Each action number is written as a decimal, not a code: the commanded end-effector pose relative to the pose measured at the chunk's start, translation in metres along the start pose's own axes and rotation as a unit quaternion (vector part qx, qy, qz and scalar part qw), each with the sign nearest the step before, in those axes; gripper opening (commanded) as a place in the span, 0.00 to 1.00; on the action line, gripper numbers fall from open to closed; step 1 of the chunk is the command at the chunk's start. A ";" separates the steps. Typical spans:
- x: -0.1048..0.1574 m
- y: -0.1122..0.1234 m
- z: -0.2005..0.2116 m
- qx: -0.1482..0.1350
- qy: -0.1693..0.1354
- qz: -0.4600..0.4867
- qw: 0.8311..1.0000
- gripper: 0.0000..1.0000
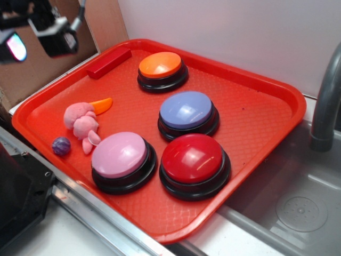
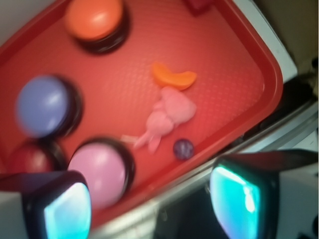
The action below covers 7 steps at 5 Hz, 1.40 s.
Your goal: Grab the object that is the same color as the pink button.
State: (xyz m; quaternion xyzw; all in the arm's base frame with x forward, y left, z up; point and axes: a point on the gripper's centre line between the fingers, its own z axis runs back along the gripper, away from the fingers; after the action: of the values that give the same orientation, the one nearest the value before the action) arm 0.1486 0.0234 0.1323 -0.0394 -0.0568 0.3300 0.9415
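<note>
Glowing tool fingers are hanging wide apart, empty, above the red plastic tray carrying the fuzzy pink plush toy and glossy pink dome button.

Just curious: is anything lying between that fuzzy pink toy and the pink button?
No. In the exterior view only bare red tray separates the pink plush toy from the pink button; they sit close together but apart.

The small fuzzy pink plush toy lies open from above; a curved orange wedge touches its far side; a small purple ball and the glossy pink dome button crowd its near side.
</note>
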 end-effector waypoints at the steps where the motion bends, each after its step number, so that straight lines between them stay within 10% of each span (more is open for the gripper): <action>1: 0.031 0.016 -0.054 0.026 -0.069 0.125 0.989 1.00; 5: 0.042 0.030 -0.126 0.060 -0.034 0.145 0.987 1.00; 6: 0.042 0.026 -0.126 0.058 -0.040 0.138 0.988 0.24; 7: 0.048 0.023 -0.117 0.038 -0.039 0.142 0.988 0.00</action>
State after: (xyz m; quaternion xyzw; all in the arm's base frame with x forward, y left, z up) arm 0.1823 0.0572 0.0068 0.0083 -0.0491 0.4543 0.8895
